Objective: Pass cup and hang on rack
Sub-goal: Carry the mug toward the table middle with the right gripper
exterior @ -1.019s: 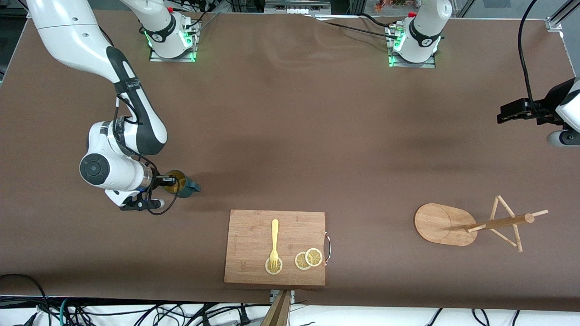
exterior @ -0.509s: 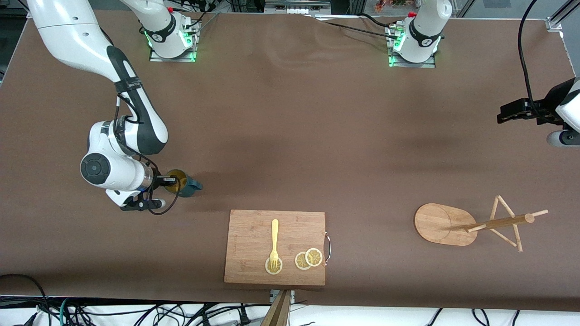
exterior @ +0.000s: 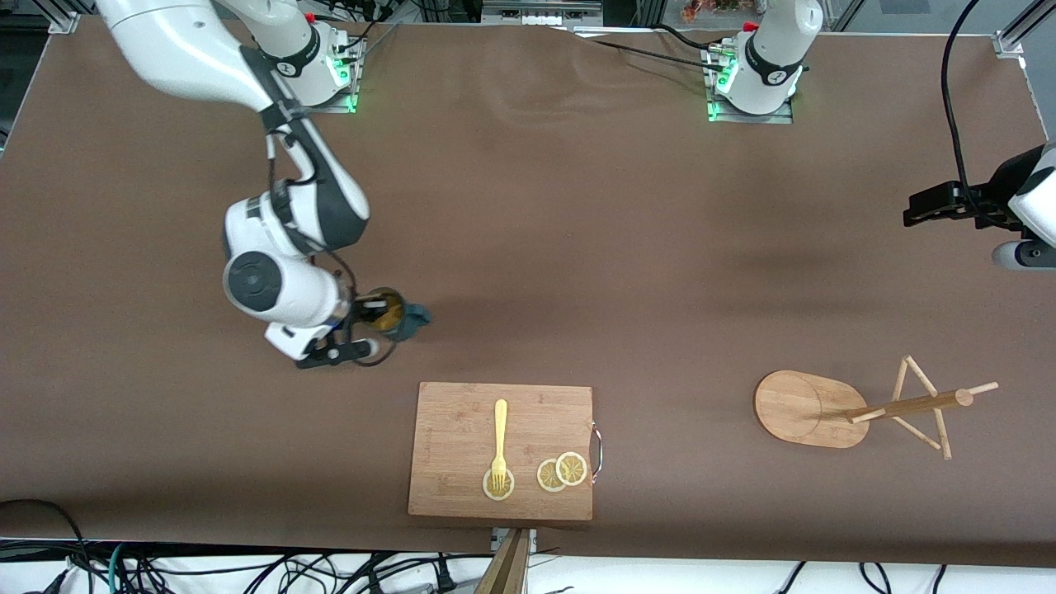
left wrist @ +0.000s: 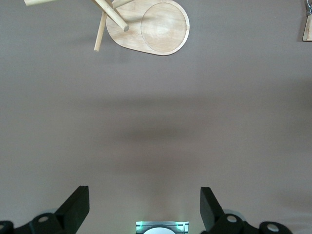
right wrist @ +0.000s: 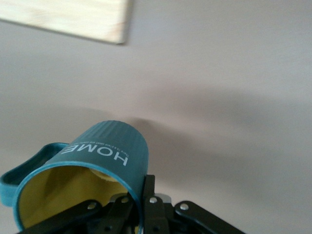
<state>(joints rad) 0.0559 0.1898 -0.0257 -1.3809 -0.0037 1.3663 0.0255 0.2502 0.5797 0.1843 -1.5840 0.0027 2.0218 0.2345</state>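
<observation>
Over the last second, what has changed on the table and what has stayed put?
The right end effector, shut on the cup at its rim, has carried it toward the left arm's end of the table, now farther from the front camera than the cutting board. The left end effector stays open and waiting; the rack, board, fork and lemon slices have not moved.

My right gripper [exterior: 369, 313] holds the cup [exterior: 394, 315] over the tabletop [exterior: 577, 206]; the cutting board [exterior: 462, 429] lies nearer the camera, the rack [exterior: 813, 408] toward my left arm's end
</observation>
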